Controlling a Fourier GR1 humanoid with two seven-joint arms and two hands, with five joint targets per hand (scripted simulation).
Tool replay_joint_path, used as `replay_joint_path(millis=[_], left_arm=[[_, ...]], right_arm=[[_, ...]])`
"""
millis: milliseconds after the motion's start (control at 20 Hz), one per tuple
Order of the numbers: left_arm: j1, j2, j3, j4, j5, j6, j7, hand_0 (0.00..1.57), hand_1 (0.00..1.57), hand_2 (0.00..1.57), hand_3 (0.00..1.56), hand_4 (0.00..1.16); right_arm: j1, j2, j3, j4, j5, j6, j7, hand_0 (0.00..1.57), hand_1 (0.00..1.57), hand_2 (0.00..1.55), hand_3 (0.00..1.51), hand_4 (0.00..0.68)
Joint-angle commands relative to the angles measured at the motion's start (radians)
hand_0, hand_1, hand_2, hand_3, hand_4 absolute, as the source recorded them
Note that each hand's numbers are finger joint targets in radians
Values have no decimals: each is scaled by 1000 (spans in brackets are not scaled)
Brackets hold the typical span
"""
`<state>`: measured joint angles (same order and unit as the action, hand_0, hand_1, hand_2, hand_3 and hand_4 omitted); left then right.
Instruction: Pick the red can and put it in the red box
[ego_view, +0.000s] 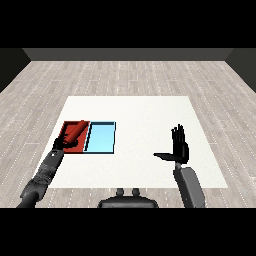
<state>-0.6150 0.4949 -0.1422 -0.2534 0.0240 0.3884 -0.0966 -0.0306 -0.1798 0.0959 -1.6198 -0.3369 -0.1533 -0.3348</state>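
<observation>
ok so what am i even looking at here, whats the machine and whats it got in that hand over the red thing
This is one view from a humanoid robot's head, looking down across a white table. Two grey forearms reach in from the lower corners, each ending in a black hand. On the table lie a red tray and a light blue tray, side by side. The left hand is curled round a red can, which lies tilted over the red tray. The right hand is raised with straight fingers and holds nothing.

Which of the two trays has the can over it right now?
The red tray, the left one of the pair. The red can lies tilted over it at the left hand; the light blue tray beside it holds nothing.
</observation>
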Motion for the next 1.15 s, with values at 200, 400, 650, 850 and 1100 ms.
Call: replay_joint_path(millis=[200, 400, 650, 850, 1100], left_arm=[[-48, 28, -35, 183, -66, -148, -26, 0, 0, 0, 0, 0], [-32, 27, 132, 91, 98, -128, -190, 0, 0, 0, 0, 0], [-74, -22, 290, -103, 274, -293, -444, 470, 470, 470, 0, 0], [-56, -166, 380, -238, 417, -471, -590, 0, 0, 0, 0, 0], [64, -285, 289, -459, 402, -528, -662, 0, 0, 0, 0, 0]], right_arm=[[-87, 32, -7, 113, 16, 14, -53, 0, 0, 0, 0, 0], [-31, 33, -9, 109, -6, 47, -77, 0, 0, 0, 0, 0], [-48, 45, -7, 82, -18, 45, -68, 0, 0, 0, 0, 0], [-31, 1, -5, 76, -11, 83, -60, 0, 0, 0, 0, 0], [6, -24, -4, 91, 10, 126, -116, 0, 0, 0, 0, 0]])
